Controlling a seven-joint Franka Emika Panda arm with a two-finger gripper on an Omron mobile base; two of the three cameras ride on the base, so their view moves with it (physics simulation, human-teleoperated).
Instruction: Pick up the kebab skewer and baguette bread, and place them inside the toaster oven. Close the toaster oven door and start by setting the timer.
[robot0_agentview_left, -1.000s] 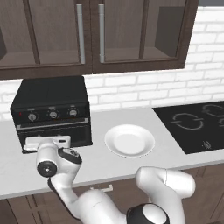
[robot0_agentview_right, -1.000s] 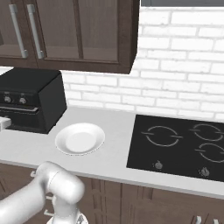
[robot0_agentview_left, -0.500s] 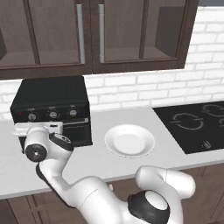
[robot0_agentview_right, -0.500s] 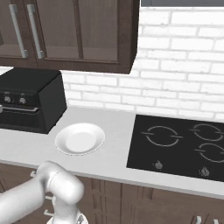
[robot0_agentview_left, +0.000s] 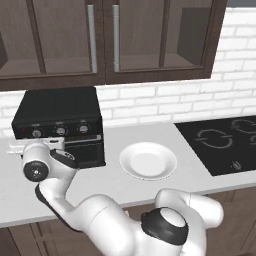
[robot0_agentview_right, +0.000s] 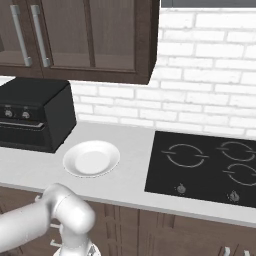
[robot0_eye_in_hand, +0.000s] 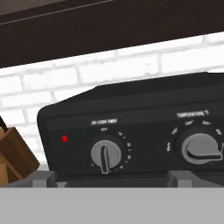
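The fingers (robot0_eye_in_hand: 112, 178) stand spread wide and grasp nothing, their grey tips low in the hand view, one at either side below the timer knob (robot0_eye_in_hand: 106, 154). They sit close in front of the toaster oven (robot0_agentview_left: 60, 117), which stands at the left of the surface (robot0_agentview_right: 125, 175) under the wall cabinets (robot0_agentview_left: 110, 40).

In the left base view the toaster oven door (robot0_agentview_left: 85, 152) looks shut, and a red light (robot0_eye_in_hand: 64, 138) glows beside the timer knob, so the job in hand is probably the turn of that knob. The kebab skewer and baguette bread cannot be made out; the plate (robot0_agentview_left: 148, 161) beside the oven is bare.

The risk is in the aim. The temperature knob (robot0_eye_in_hand: 200, 148) lies near on the same panel, and a sideways drift could clamp that one instead. Spread as they are, the fingers could also close off-centre and slip round the knob without turning it.
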